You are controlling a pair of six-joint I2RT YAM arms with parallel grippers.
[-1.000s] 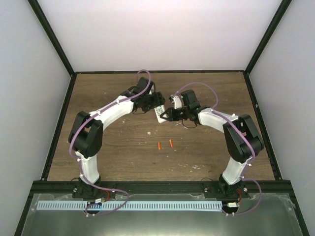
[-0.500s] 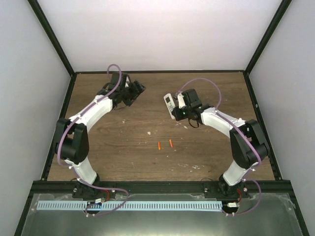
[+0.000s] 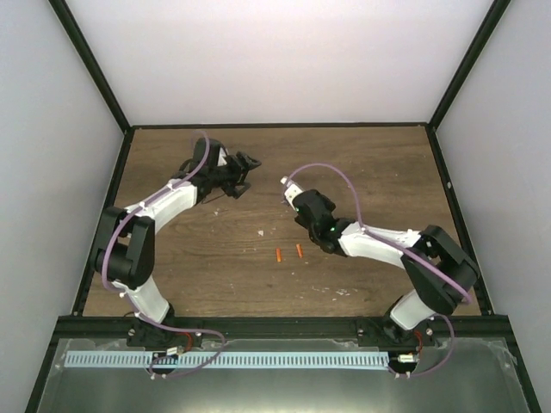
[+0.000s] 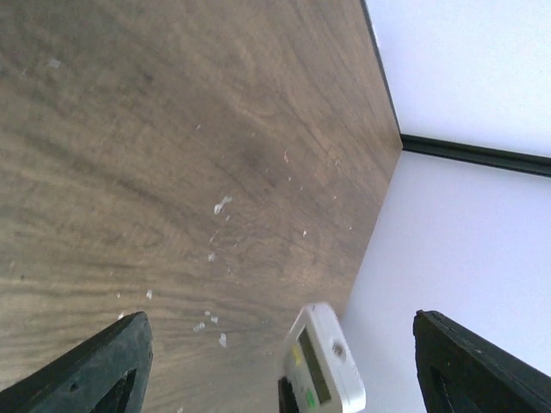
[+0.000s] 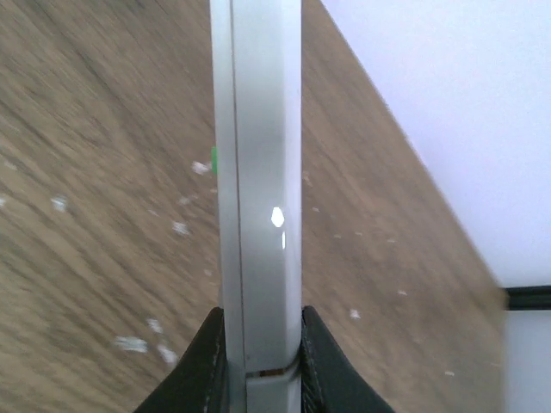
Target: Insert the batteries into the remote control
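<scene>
The white remote control (image 3: 290, 189) is held above the table, clamped edge-on in my right gripper (image 3: 299, 205). In the right wrist view its narrow side (image 5: 258, 172) runs straight up from between the two black fingers (image 5: 200, 366), and the gripper (image 5: 258, 353) is shut on it. My left gripper (image 3: 248, 163) hangs open to the remote's left with nothing in it. In the left wrist view the remote's button face (image 4: 323, 366) shows beyond that open gripper (image 4: 280, 323). Two orange batteries (image 3: 279, 255) (image 3: 299, 250) lie side by side on the wood, nearer the front.
The brown wooden tabletop (image 3: 189, 258) is bounded by a black frame and pale walls (image 3: 275, 60). A small white scrap (image 3: 263, 232) lies just behind the batteries. White flecks (image 3: 340, 292) dot the wood at front right.
The left gripper swung away left and opened wider. The right arm stretched forward and carried the remote slightly right, still gripped.
</scene>
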